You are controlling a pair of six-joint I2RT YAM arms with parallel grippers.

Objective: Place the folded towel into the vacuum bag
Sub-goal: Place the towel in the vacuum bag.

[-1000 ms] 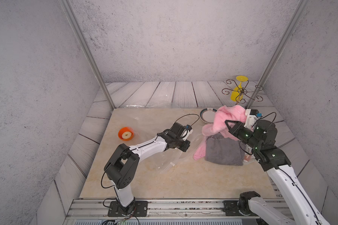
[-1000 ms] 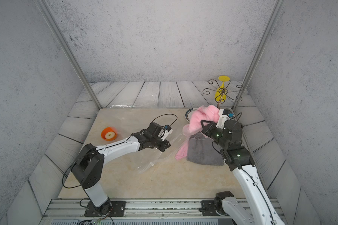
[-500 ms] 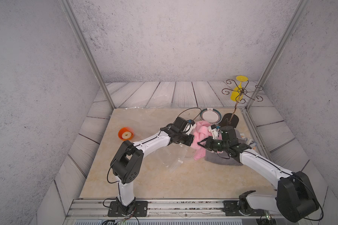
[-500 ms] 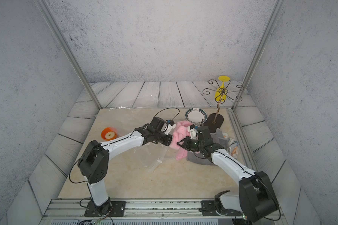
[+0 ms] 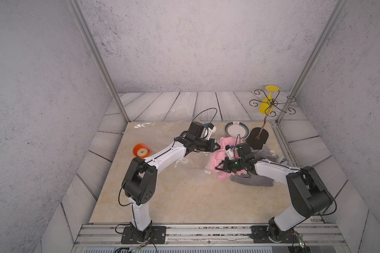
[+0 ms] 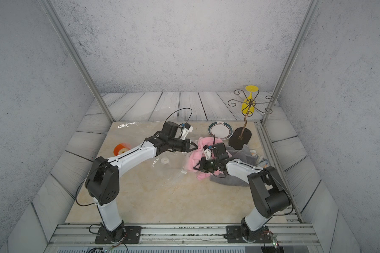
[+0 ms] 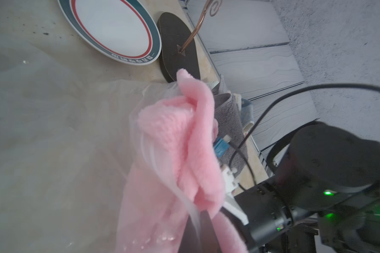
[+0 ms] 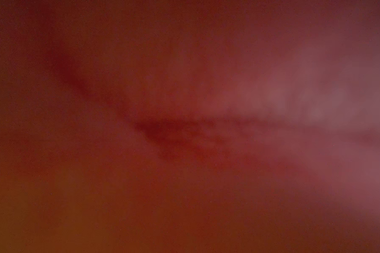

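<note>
Swung down from its raised pose over the table's right side a second ago, the right arm now lies low and reaches toward the centre, carrying its load with it.

Across the middle of the beige marble-look tabletop (image 5: 162,203) lies the large crinkly clear plastic vacuum bag (image 5: 195,170), its mouth turned toward the right arm. The fluffy pink towel (image 5: 216,156) sits bunched at that mouth. In the left wrist view its lower part shows through film (image 7: 145,197), so the leading fold seems to be inside already. The rest stands outside, against a folded grey towel (image 5: 250,181).

The left gripper (image 5: 217,147) is pressed together on the bag's upper rim and holds the mouth lifted, touching the towel's far end. The right gripper (image 5: 217,169) is buried in pink pile. Its wrist camera gives only a red blur, so I judge rather than see that the closed jaws pinch the towel.

To do this step well, keep the rim high and taut. Push the towel low and straight along the table toward the small round white valve (image 5: 185,161). Go deep enough that no pile lies across the zip edge by the small white slider clip (image 5: 207,172). Let go only once the towel is wholly past the rim, then back out without dragging it along.
</note>
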